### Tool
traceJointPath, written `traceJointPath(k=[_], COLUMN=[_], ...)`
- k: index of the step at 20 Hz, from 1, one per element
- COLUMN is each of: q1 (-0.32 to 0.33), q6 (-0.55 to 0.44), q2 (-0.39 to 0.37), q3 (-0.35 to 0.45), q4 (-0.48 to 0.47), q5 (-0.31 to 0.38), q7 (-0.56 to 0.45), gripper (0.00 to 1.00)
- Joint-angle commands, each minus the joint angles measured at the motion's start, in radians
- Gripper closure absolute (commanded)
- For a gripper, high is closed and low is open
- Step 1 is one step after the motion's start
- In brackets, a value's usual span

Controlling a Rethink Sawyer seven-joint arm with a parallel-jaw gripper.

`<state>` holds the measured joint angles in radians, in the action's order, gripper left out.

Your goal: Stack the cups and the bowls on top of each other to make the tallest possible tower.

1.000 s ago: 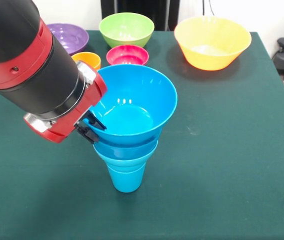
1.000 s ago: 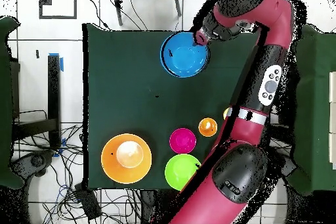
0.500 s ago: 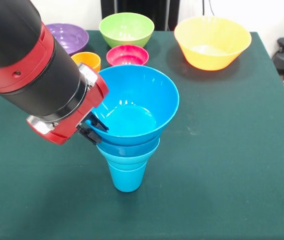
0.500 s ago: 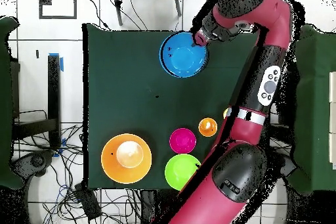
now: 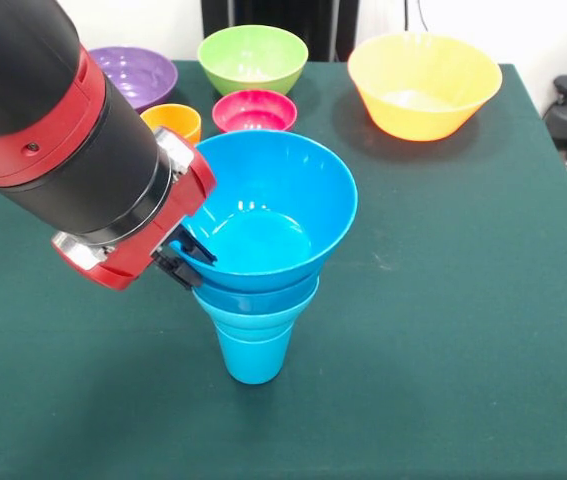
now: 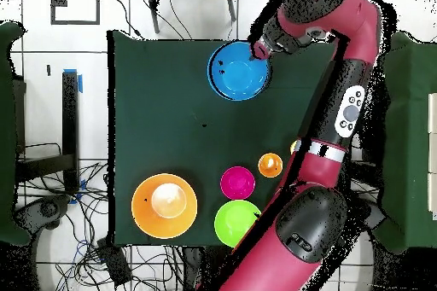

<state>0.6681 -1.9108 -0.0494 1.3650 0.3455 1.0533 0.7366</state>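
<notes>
A blue cup [image 5: 253,352] stands upright on the green-covered bench [image 5: 443,300], toward the near middle in the front view. Blue bowls nest in its mouth, each wider than the one below, and the widest blue bowl [image 5: 268,215] sits on top, so the tower [image 5: 255,300] flares like a funnel. From overhead only that top bowl [image 6: 239,70] shows, near the bench's upper edge in that view.

The red and black arm [image 5: 63,130] reaches in from the upper left of the front view. Its gripper [image 5: 185,258] sits at the left rim of the top blue bowl, with black jaws on either side of the bowl's wall; they appear to be clamped on the rim. In the overhead view the gripper [image 6: 259,49] meets the bowl at its upper right edge.

The other pieces stand well apart from the tower, at the far side in the front view. The purple bowl [image 5: 135,75] is at far left, partly behind the arm. The green bowl [image 5: 253,58] stands to its right, and the small red bowl [image 5: 254,110] is just in front of the green one. An orange cup [image 5: 175,121] stands left of the red bowl, close beside the arm. The large yellow-orange bowl [image 5: 424,85] stands alone at the far right.
</notes>
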Motion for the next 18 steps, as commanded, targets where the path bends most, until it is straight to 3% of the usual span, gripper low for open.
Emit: traceJointPath(k=[1,10,18], q1=[-0.037,-0.029,-0.040], q6=[0.093,0.101,0.085], q2=[0.011,0.009,0.019], q3=[-0.022,-0.046,-0.016], q4=[-0.027,-0.002,-0.039], q5=[0.006,-0.034,-0.010], q7=[0.166,0.184,0.172], gripper=[1.00,1.00,1.00])
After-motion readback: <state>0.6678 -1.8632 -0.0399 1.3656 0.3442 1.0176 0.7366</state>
